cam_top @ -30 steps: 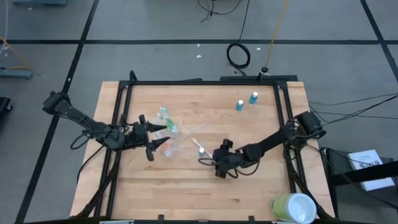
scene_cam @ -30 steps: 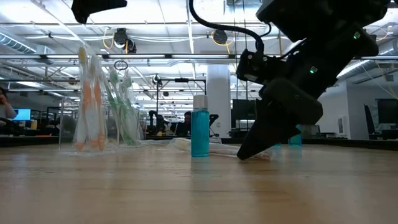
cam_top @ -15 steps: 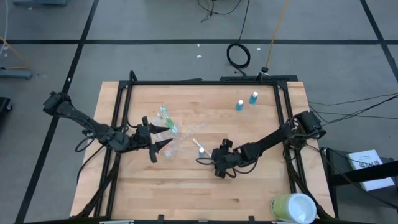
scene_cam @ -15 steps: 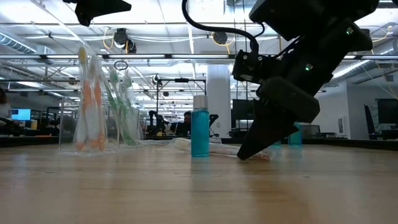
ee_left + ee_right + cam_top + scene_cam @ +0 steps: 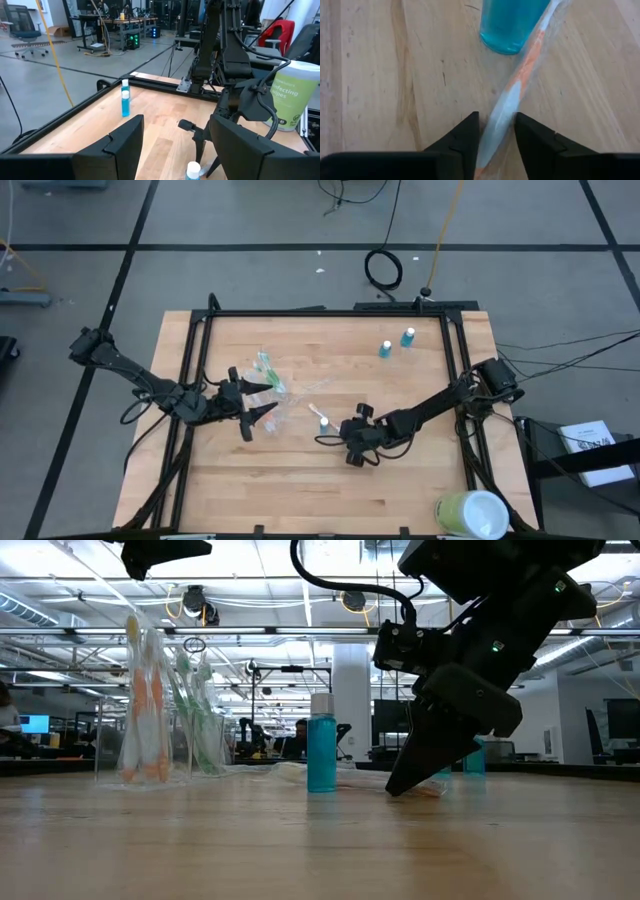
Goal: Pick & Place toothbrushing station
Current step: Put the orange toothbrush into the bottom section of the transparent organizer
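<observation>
A small clear cup [image 5: 145, 755] stands on the table at the left [image 5: 280, 415], with several toothbrushes upright in it. My left gripper [image 5: 268, 398] hovers open just beside and above it, holding nothing. A blue white-capped tube [image 5: 322, 745] stands at mid-table [image 5: 323, 421]. Beside that tube a white-and-orange toothbrush [image 5: 512, 95] in a clear wrapper lies flat on the wood. My right gripper [image 5: 335, 435] is down on it, with its fingers closed in on either side [image 5: 497, 132]. Two more blue tubes [image 5: 385, 349] [image 5: 407, 337] stand at the far right. My right gripper pinches the wrapped toothbrush between its two fingers, on the white stretch of the shaft [image 5: 500, 112] just short of the orange stretch. The fingers slant down from the table's right side and lie across the shaft. The toothbrush lies flat on the table.
A large pale green-and-white tub of disinfecting wipes stands at the near right corner, also seen in the left wrist view [image 5: 292, 95]. A black frame [image 5: 330, 311] runs round the tabletop. Bare wood lies along the near side.
My right gripper has tipped a little more steeply down over the toothbrush on the table while staying at the same spot. The toothbrush, tube and cup have not moved.
</observation>
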Robot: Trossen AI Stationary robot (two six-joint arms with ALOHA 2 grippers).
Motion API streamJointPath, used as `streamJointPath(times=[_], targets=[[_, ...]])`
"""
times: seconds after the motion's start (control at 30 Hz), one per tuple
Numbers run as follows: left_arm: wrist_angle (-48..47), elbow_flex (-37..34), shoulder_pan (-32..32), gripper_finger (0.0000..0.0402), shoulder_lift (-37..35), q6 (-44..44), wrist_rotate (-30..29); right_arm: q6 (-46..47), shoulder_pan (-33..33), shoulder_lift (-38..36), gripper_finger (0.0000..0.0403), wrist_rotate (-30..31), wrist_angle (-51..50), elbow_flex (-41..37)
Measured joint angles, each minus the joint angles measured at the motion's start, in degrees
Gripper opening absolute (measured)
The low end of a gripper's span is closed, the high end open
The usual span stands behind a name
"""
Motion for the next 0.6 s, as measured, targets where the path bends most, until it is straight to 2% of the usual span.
streamJointPath(times=[0.27, 0.47, 0.6], targets=[[-0.32, 0.00, 0.00, 0.0232, 0.00, -0.05, 0.07, -0.86, -0.03, -0.76, 0.0070, 0.01, 0.07, -0.04], [-0.34, 0.00, 0.00, 0.0232, 0.00, -0.61, 0.05, -1.45, -0.19, -4.00, 0.0048, 0.63, -0.82, -0.22], [-0.36, 0.00, 0.00, 0.0232, 0.00, -0.69, 0.05, -1.49, -0.42, -5.91, 0.0042, 4.41, -2.27, -0.40]])
